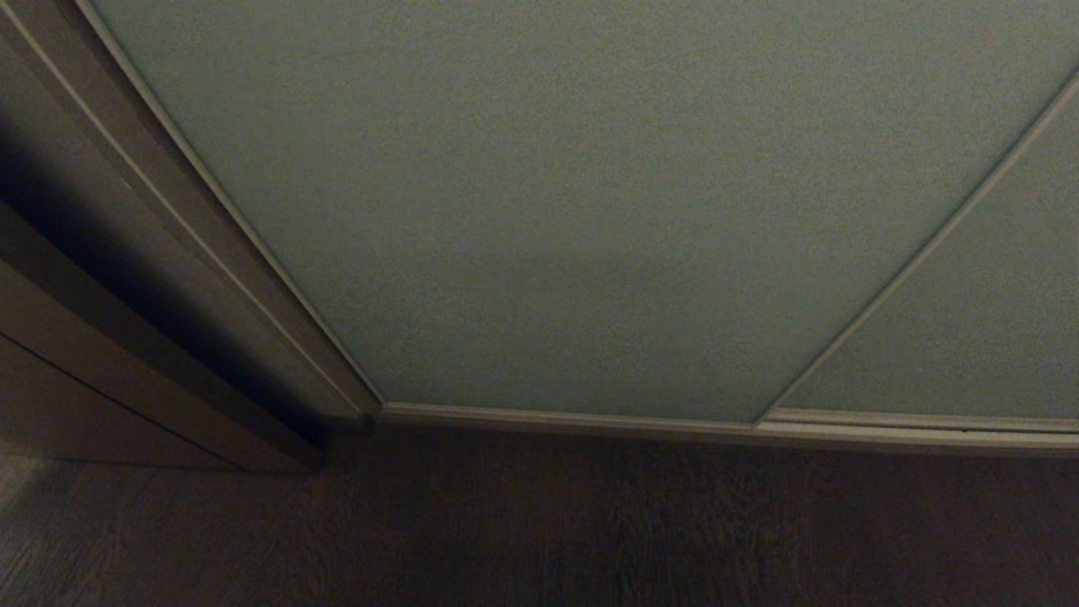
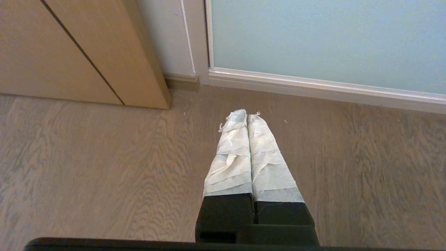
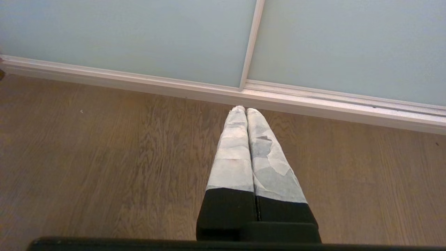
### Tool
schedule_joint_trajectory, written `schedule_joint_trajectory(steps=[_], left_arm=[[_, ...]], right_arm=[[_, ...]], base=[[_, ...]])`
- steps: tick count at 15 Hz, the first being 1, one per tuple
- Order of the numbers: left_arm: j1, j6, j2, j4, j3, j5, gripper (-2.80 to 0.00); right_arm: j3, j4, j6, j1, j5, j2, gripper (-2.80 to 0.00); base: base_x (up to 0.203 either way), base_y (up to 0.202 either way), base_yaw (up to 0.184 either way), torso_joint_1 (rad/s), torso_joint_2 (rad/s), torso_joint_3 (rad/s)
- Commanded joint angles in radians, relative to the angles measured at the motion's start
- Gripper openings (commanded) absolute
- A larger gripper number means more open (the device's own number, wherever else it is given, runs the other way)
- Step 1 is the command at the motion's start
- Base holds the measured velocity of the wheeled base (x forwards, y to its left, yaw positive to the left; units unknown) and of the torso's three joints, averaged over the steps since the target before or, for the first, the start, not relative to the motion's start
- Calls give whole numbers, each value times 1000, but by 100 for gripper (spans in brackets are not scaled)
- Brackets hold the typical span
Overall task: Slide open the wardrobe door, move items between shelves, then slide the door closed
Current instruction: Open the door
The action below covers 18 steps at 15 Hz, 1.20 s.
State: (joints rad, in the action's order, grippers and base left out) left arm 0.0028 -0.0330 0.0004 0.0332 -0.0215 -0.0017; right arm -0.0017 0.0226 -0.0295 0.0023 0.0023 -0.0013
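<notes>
The sliding wardrobe door (image 1: 548,211) fills the head view as a matte grey-green panel in a thin pale frame, standing closed; a second panel (image 1: 969,337) overlaps it on the right. The door also shows in the left wrist view (image 2: 313,35) and the right wrist view (image 3: 139,35). My left gripper (image 2: 246,114) hangs over the wooden floor, its tape-wrapped fingers pressed together and empty. My right gripper (image 3: 246,109) hangs the same way, shut and empty, close to the seam between the two panels. Neither arm appears in the head view. The items and shelves are hidden behind the door.
A pale floor track (image 1: 674,421) runs along the foot of the door. Dark brown wooden side trim (image 1: 126,278) and a light wood cabinet (image 2: 69,52) stand at the left. Wood-grain floor (image 1: 539,523) lies in front.
</notes>
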Motion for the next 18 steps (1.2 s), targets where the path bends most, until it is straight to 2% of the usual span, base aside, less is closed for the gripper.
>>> schedule_joint_trajectory(steps=[1,11,14,16,18], left_arm=[[0,1,0,1,0,0,-280],[0,6,1,16,-10,10,-280],[1,-4,119,15,-125,56,-280],[1,-62,322,-3,-275,138,-280],[3,-88,483,-26,-446,217,-280]], right_arm=[[0,2,-3,1,1,0,-280],[0,0,-2,1,1,0,-280],[0,0,-1,1,1,-1,-280],[0,1,-3,1,1,0,-280],[0,1,-1,1,1,0,-280]], base=[[0,0,0,0,0,0],[0,0,0,0,0,0],[0,0,0,0,0,0],[0,0,0,0,0,0],[0,0,0,0,0,0]])
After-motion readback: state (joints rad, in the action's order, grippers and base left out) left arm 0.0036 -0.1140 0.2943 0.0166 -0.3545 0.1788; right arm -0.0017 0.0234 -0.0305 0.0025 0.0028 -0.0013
